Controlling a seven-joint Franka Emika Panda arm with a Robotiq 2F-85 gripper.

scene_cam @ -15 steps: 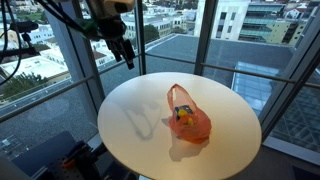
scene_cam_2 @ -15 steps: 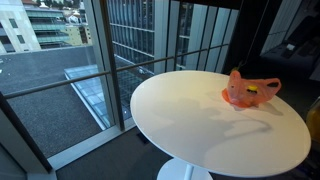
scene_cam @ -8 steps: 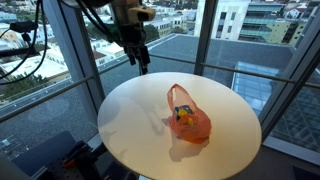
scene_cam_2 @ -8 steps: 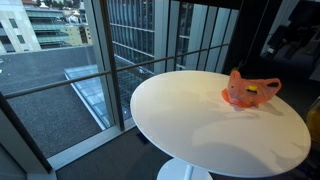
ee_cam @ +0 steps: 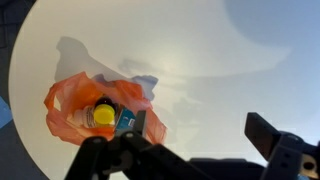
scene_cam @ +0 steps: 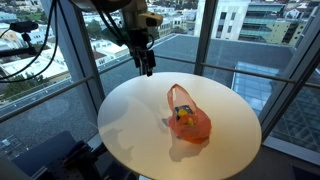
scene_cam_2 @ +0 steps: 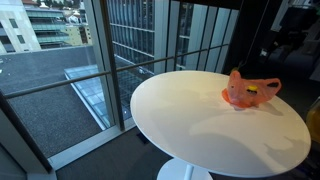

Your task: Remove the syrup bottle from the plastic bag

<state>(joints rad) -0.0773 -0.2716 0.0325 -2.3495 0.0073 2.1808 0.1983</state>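
Syrup bottle (ee_cam: 103, 116) lies inside the orange plastic bag (ee_cam: 68, 103), lower left of wrist view, on tabletop (ee_cam: 230, 70). Claw (scene_cam: 148, 68) released, hovering well apart, upper centre in an exterior view. Suggest: centre over bag mouth, pinch bottle neck, not film.

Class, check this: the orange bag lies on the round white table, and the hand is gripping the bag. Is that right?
Not quite. The hand is not gripping the bag. It hangs open in the air, apart from the bag, as seen in an exterior view. The bag does lie on the round white table.
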